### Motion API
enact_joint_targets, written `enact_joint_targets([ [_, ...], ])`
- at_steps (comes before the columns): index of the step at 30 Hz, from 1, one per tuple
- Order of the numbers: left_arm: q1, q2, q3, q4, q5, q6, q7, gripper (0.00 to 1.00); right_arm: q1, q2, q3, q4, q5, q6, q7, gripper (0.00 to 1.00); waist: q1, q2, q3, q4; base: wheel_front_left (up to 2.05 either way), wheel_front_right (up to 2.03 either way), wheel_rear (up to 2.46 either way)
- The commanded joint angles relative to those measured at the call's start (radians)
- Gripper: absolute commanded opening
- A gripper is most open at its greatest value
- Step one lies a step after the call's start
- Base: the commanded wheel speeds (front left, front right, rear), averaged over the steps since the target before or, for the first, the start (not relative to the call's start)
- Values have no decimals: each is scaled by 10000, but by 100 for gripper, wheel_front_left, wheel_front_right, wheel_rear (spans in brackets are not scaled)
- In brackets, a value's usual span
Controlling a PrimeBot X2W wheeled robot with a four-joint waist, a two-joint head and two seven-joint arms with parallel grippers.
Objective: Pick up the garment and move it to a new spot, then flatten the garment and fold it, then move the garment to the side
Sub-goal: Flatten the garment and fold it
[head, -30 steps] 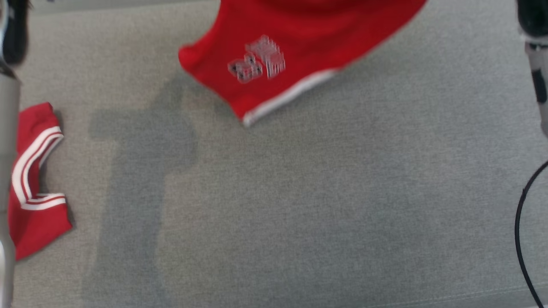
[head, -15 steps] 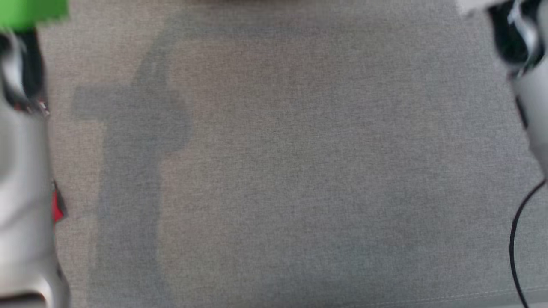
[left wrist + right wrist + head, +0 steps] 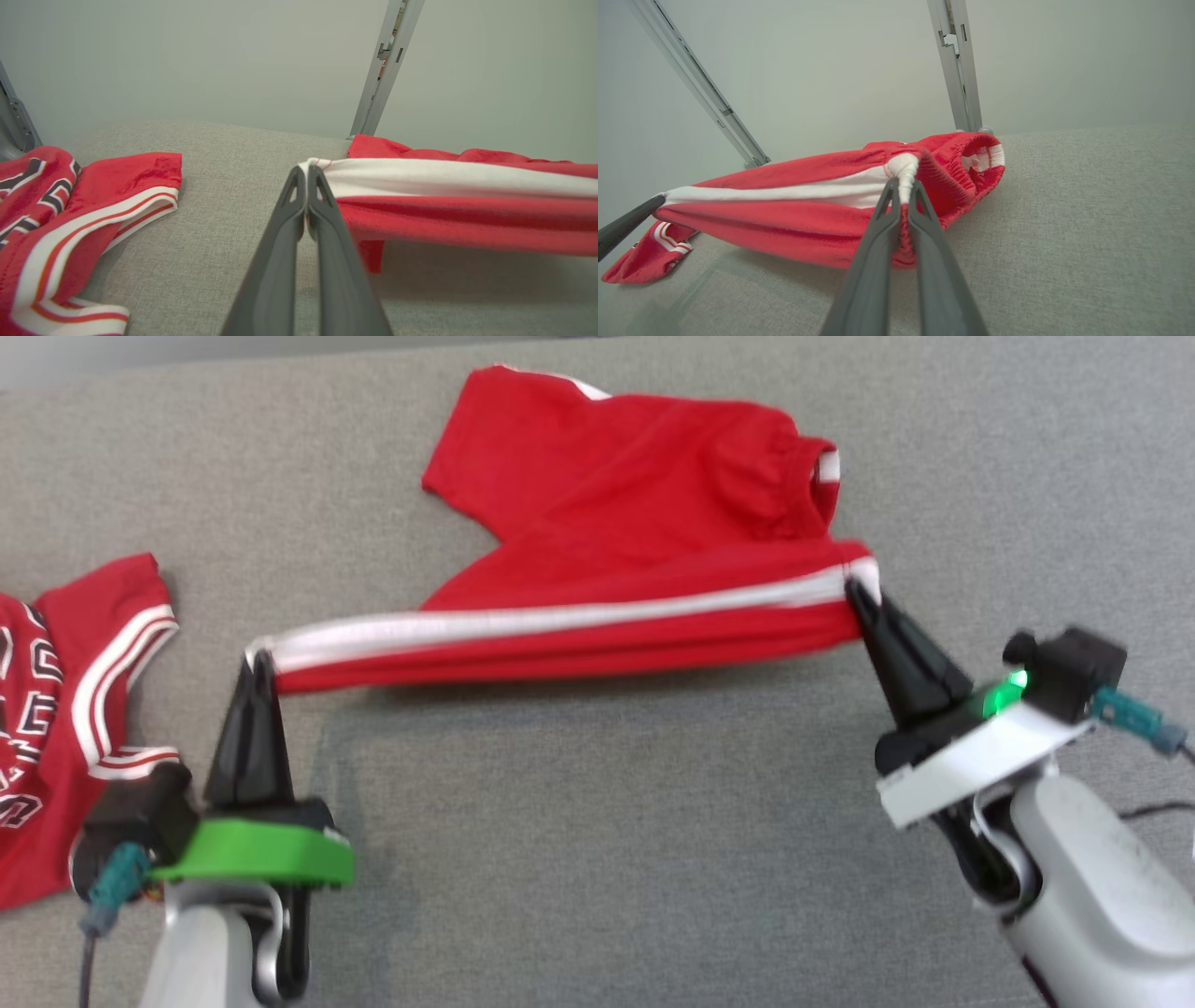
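- Your left gripper (image 3: 256,660) and right gripper (image 3: 852,588) each pinch shut on one end of the garment (image 3: 635,495), likely stretching it taut for flattening.
- It hangs to the right of the lettered jersey (image 3: 70,616), not touching it.

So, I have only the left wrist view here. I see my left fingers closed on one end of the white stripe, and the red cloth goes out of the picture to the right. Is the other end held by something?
Observer: Yes, the right gripper is shut on the other end of the white stripe.
Operator: Is the stripe tight between the two grippers?
Observer: In the head view it runs almost straight from the left gripper to the right one.
Operator: And the rest of it?
Observer: The red garment lies on the grey surface beyond the stripe, its gathered opening beside the right gripper.
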Motion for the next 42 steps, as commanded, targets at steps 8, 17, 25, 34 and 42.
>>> enact_joint_targets([
  [8,2066,-175,189,1,44,16,-7,0,2575,208,-107,-329,175,-38,-48,0,-1,0,-1704,79,0,0,0],
  [17,2212,-242,-35,-206,170,15,-7,0,3882,412,-128,-623,221,-34,-49,0,-1,0,-1755,-214,0,0,0],
  [25,-403,444,-1454,191,88,14,-7,0,2716,1162,-856,-956,336,-26,-49,0,-1,0,-419,-821,0,0,0],
  [34,-4043,1465,-3121,1884,-365,13,-7,0,903,2041,-1055,-615,535,-26,-48,0,-1,0,1337,-1747,0,0,0],
  [42,-6032,1898,-3726,3354,-583,12,-8,0,48,2521,-1094,-483,405,-26,-48,0,-1,0,2255,-2336,0,0,0],
])
